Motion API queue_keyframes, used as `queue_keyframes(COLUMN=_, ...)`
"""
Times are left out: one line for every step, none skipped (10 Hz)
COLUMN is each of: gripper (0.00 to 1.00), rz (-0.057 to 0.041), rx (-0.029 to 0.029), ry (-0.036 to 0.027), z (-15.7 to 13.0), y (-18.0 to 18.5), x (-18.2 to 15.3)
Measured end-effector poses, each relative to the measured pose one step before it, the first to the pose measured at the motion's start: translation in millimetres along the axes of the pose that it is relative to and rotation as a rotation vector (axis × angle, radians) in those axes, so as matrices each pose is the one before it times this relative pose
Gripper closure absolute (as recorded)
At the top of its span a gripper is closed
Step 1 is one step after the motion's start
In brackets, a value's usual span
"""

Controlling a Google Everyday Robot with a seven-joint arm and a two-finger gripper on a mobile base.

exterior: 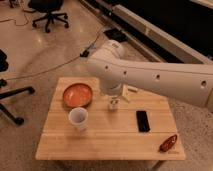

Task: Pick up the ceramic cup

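Blocking most of the back of the table, the white arm (155,77) comes in from the right edge, cut off there, smooth moulded shell with small dark holes along it. Gripper (115,94) hangs under the arm's bend over the back middle of the wooden table (100,146); its fingers are largely masked by the wrist and merge with a small pale bottle (114,104) standing just below, so contact with the bottle can't be judged. Jaws spread wide, though not fully, nothing in them. Ceramic cup (78,118) sits upright on the left-centre of the table, plain white, round rim, tapering down, handle not visible; well apart from the gripper, untouched. Just behind it, an orange bowl (77,95), wide, shallow, glossy glaze; whether rim and cup touch can't be told. Black phone (143,121), flat slab, lies right of centre. Red-brown elongated item (168,143) near the front right corner, shiny, identity unclear. Small pale bit (131,90) beside the wrist, can't make out what it is. Tabletop is light planked wood, legs mostly hidden. Speckled hard floor, black cable (55,67) running across it, office chair (49,15) top left with seat cut off.
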Motion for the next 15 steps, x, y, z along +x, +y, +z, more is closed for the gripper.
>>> queue_keyframes(gripper=0.20, rz=-0.01303, rx=-0.00027, ry=0.01369, z=0.98, y=-13.61, x=-0.71)
queue_keyframes(gripper=0.20, rz=-0.00947, rx=0.00274, ry=0.00884, z=1.25, y=-5.02, x=1.26)
queue_keyframes(gripper=0.20, rz=-0.00393, rx=-0.00666, ry=0.00735, z=0.77, y=2.16, x=0.72)
queue_keyframes(gripper=0.20, rz=-0.01500, rx=-0.00439, ry=0.00925, z=1.01, y=-3.96, x=-1.53)
queue_keyframes(gripper=0.20, rz=-0.01468, rx=0.00004, ry=0.00947, z=2.26, y=-9.19, x=-5.18)
queue_keyframes(gripper=0.20, rz=-0.02230, rx=0.00171, ry=0.01087, z=0.78, y=-13.48, x=-5.04)
queue_keyframes(gripper=0.20, rz=-0.02512, rx=0.01085, ry=0.01425, z=0.16, y=-14.63, x=1.41)
queue_keyframes(gripper=0.20, rz=-0.00535, rx=-0.00080, ry=0.00597, z=0.28, y=-2.72, x=3.40)
queue_keyframes(gripper=0.20, rz=-0.01401, rx=0.00248, ry=0.00554, z=1.95, y=1.46, x=1.12)
queue_keyframes(gripper=0.20, rz=-0.01902, rx=0.00392, ry=0.00276, z=1.45, y=-3.52, x=-3.56)
queue_keyframes(gripper=0.20, rz=-0.01603, rx=0.00501, ry=0.00767, z=-0.30, y=-9.62, x=-3.83)
queue_keyframes(gripper=0.20, rz=-0.00901, rx=0.00334, ry=0.01009, z=-0.71, y=-10.02, x=-1.69)
queue_keyframes(gripper=0.20, rz=-0.01792, rx=0.00567, ry=0.01221, z=0.43, y=-11.02, x=-0.35)
queue_keyframes(gripper=0.20, rz=-0.02417, rx=0.00112, ry=0.01378, z=2.16, y=-3.90, x=-0.97)
queue_keyframes(gripper=0.20, rz=-0.02051, rx=-0.00357, ry=0.00470, z=1.38, y=1.08, x=-1.09)
